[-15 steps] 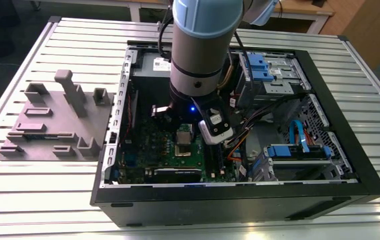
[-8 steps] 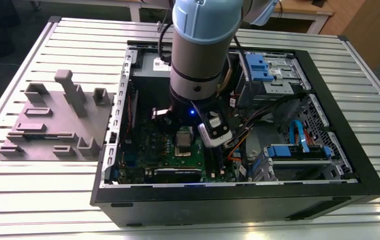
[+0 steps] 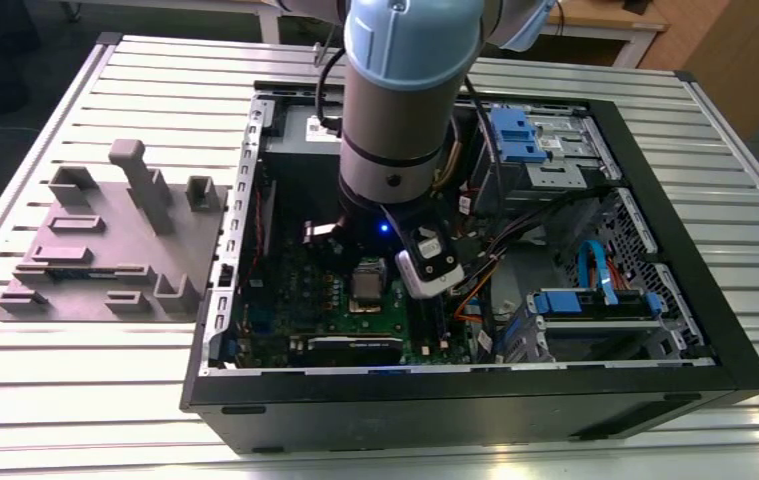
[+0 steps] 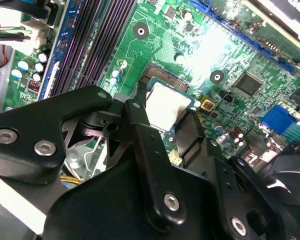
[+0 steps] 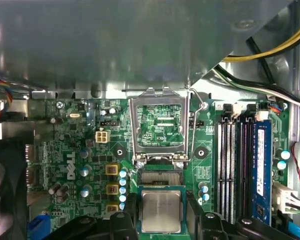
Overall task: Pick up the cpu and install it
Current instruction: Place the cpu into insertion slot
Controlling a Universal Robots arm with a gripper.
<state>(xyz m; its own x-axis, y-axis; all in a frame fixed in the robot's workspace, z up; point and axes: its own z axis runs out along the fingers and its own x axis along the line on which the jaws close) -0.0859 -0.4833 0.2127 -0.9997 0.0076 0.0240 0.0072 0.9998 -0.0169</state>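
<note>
The cpu is a small silver square with a thin dark rim. My gripper is shut on it, with a black finger against each of two opposite sides. It hangs level just off the edge of the open socket, whose gold contact field is partly bare. The socket's metal bracket stands flipped back. In the second wrist view the cpu sits between the fingers over the green motherboard. In the exterior view the arm reaches down into the open computer case.
A grey-mauve block with upright posts stands on the slatted table at the exterior view's left. Memory slots run beside the socket. Capacitors, yellow and black cables and blue-tabbed drive bays crowd the case.
</note>
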